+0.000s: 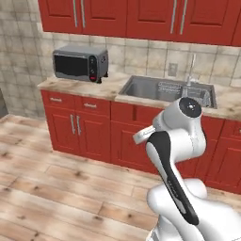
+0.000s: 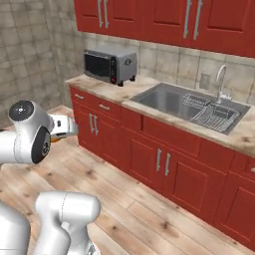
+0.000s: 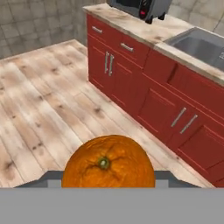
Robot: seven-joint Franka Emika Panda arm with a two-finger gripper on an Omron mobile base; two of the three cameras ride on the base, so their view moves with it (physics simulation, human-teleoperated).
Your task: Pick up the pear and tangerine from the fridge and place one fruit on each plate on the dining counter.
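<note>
Orange fills the bottom of my hand view: my claw is clamped on the tangerine, stem end toward the camera, and its smooth round skin could, I judge, roll out of so narrow a pinch if the base jolts or my arm swings hard on the way to the plates. Below the fruit lies pale plank floor, so a drop would send it rolling off. At one o'clock stands a red cabinet run under a marbled counter, with a toaster oven at twelve and a steel sink toward two.
</note>
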